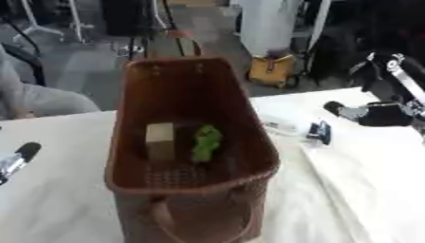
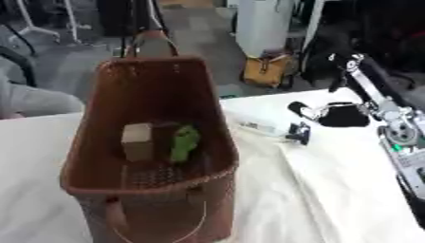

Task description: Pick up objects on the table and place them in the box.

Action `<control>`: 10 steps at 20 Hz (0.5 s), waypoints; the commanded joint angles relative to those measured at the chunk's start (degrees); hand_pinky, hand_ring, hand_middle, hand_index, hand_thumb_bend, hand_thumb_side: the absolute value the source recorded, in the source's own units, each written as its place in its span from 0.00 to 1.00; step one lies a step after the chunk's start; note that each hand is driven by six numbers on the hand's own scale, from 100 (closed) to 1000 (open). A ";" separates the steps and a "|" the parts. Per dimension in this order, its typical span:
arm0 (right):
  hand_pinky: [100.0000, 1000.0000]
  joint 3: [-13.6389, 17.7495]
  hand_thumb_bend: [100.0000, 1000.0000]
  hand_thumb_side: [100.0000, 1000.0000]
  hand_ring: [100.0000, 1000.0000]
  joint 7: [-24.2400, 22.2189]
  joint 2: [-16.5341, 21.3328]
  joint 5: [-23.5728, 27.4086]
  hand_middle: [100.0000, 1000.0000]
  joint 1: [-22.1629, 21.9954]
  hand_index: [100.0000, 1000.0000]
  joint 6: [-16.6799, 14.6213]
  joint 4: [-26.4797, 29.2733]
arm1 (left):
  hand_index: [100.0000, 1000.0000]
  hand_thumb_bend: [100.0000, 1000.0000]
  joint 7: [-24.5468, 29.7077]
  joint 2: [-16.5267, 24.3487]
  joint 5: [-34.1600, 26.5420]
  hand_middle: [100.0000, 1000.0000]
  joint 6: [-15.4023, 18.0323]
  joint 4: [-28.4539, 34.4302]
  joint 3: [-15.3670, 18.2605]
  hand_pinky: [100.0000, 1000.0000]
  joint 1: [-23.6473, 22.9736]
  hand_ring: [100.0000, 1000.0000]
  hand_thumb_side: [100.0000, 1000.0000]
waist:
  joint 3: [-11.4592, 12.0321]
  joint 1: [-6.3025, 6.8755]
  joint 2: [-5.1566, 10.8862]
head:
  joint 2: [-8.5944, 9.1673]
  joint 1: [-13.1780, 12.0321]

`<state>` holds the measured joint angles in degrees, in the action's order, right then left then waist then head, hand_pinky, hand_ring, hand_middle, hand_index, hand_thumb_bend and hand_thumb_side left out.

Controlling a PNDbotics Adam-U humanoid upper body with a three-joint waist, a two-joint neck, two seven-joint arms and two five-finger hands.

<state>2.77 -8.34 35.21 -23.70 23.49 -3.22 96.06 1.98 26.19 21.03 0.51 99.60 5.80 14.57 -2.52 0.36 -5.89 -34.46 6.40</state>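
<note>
Brown basket [image 1: 249,123] mid-frame w/ tan block [image 1: 159,137] & green item [image 1: 207,142] inside. Right robot hand [image 2: 332,114] right of frame, over table [image 2: 332,190]; fingers: can't tell. Left robot hand [image 1: 18,159] at left edge, fingers also unclear.

Basket [image 1: 249,102]: tall walls, open top, block [image 1: 160,137] and green item [image 1: 207,142] on floor | Right of basket: small dark item [image 1: 319,132] on cloth [image 1: 348,190] | Left tabletop [image 1: 58,190]: bare

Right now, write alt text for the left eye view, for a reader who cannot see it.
A tall brown woven basket stands mid-table on a white cloth, holding a tan block and a green item. The robot's right hand hovers at right, near a small dark and white object; its left hand shows at the left edge.
</note>
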 commanded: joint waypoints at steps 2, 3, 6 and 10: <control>0.43 0.35 0.57 0.16 0.62 -0.25 2.41 0.09 0.68 1.05 0.77 -0.17 0.31 | 0.81 0.62 0.11 1.64 0.06 0.71 0.05 1.26 0.19 0.64 0.83 0.65 0.36 | -0.13 0.10 0.43 | 0.94 -0.07; 0.43 0.33 0.57 0.16 0.62 -0.26 2.45 0.10 0.68 1.10 0.77 -0.19 0.30 | 0.81 0.62 0.13 1.63 0.06 0.71 0.07 1.27 0.16 0.64 0.88 0.65 0.36 | -0.14 0.10 0.41 | 1.08 -0.11; 0.43 0.29 0.57 0.16 0.62 -0.30 2.54 0.12 0.68 1.23 0.77 -0.22 0.22 | 0.81 0.62 0.17 1.60 0.06 0.71 0.09 1.29 0.12 0.64 0.95 0.66 0.36 | -0.13 0.12 0.40 | 1.19 -0.10; 0.43 -0.30 0.57 0.16 0.62 -1.13 3.53 0.25 0.68 2.62 0.78 -0.25 -1.50 | 0.81 0.62 0.26 1.63 0.08 0.71 0.12 1.37 0.06 0.64 0.88 0.66 0.36 | 0.07 0.06 0.42 | 0.85 -0.02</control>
<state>2.35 -9.11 36.14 -23.65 25.00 -3.43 94.74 2.03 26.19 21.03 0.55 99.72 5.79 14.63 -2.48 0.54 -6.06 -33.74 6.39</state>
